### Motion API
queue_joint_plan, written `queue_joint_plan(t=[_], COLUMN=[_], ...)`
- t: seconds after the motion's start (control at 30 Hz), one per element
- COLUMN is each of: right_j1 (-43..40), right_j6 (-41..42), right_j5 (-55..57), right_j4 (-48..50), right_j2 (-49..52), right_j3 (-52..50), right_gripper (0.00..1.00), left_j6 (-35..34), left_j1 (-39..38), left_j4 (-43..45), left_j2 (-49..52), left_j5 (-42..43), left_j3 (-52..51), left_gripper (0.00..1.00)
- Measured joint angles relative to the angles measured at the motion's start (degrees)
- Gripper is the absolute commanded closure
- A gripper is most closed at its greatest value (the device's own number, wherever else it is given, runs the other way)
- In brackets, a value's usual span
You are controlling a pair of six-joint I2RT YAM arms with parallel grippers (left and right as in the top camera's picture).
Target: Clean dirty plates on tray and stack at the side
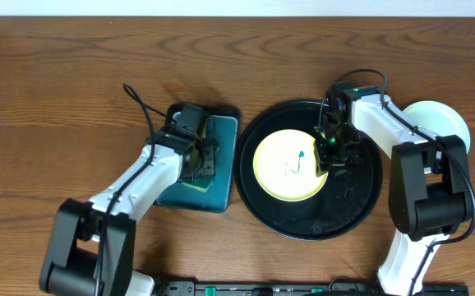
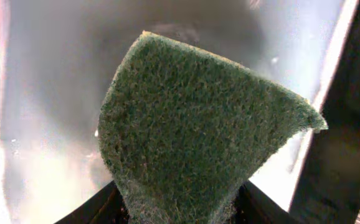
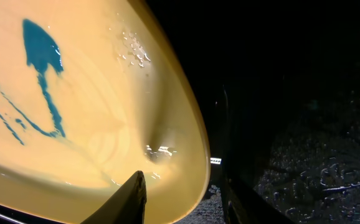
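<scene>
A pale yellow plate (image 1: 283, 168) with teal scribble marks (image 3: 40, 50) lies in the round black tray (image 1: 352, 205). My right gripper (image 1: 334, 156) is at the plate's right edge. In the right wrist view this gripper (image 3: 183, 186) is part open at the rim, one finger (image 3: 133, 199) on the plate's inner face and the other outside it. My left gripper (image 1: 198, 156) hovers over the teal tray (image 1: 221, 131). In the left wrist view the left gripper (image 2: 180, 211) is shut on a green sponge (image 2: 192, 124). A pale mint-white plate (image 1: 441, 119) sits on the wood at far right, partly behind the right arm.
The black tray's floor (image 3: 304, 162) is wet and speckled beside the plate. Brown wood tabletop (image 1: 57, 99) stretches across the left and back. The right arm's base (image 1: 422, 205) stands just right of the black tray.
</scene>
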Motion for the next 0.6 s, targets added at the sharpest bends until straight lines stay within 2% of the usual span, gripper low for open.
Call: queue_joint_plan(t=[0.17,0.6], right_j1=[-0.02,-0.02], right_j6=[0.0,0.0], right_j5=[-0.02,0.0], right_j4=[0.0,-0.02], right_j2=[0.0,0.0], right_j3=[0.0,0.0], right_gripper=[0.63,0.63], left_j6=[0.07,0.0], left_j1=[0.0,0.0], left_j4=[-0.66,-0.57], left_j2=[-0.57,-0.59], left_j5=[0.0,0.0], left_j3=[0.0,0.0], left_gripper=[0.44,0.43])
